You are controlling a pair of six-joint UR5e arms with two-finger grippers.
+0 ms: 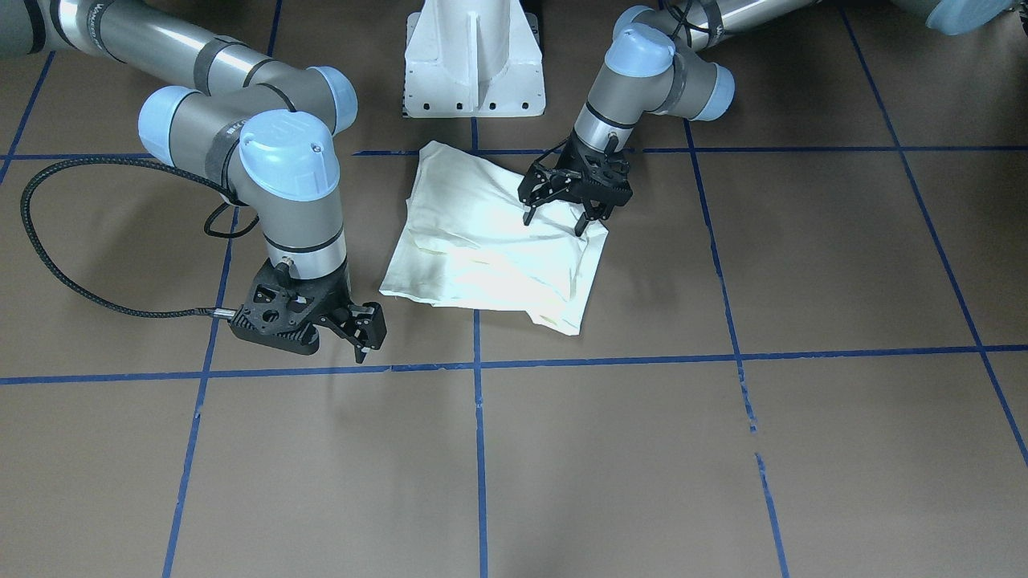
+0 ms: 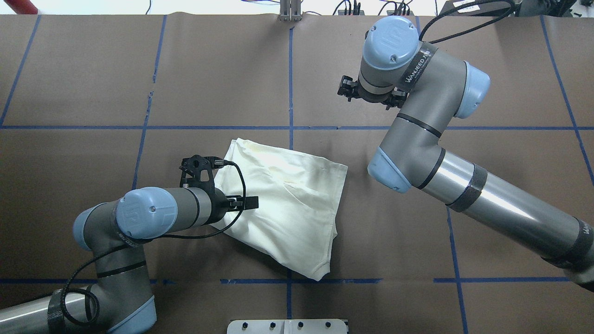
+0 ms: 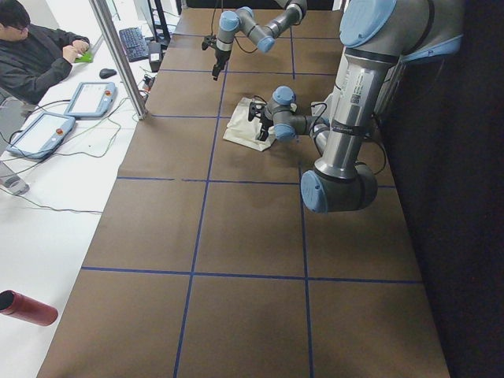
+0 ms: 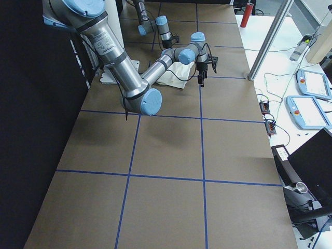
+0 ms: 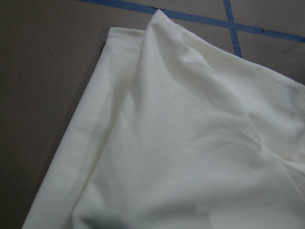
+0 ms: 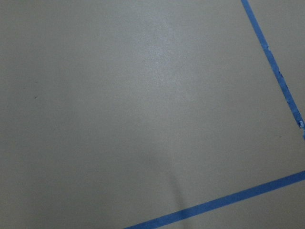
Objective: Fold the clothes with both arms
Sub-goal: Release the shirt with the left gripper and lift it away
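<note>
The clothes are one cream-white shirt [image 1: 490, 241], folded into a rough rectangle with its plain side up and no print showing. It lies on the brown table near the robot's base and fills the left wrist view [image 5: 181, 143]. My left gripper [image 1: 554, 223] is open, fingers pointing down at the shirt's edge on the robot's left; I cannot tell whether the tips touch the cloth. My right gripper [image 1: 341, 349] hangs over bare table beside the shirt's other side, apart from it. It looks open and holds nothing. From overhead the shirt [image 2: 287, 204] lies between both arms.
Blue tape lines [image 1: 478, 365] cross the brown table. The white pedestal base [image 1: 474, 64] stands behind the shirt. A black cable [image 1: 48, 257] loops off the right arm. Beyond the table's far side are a seated person [image 3: 31, 55], tablets [image 3: 87, 98] and a metal pole [image 3: 118, 55].
</note>
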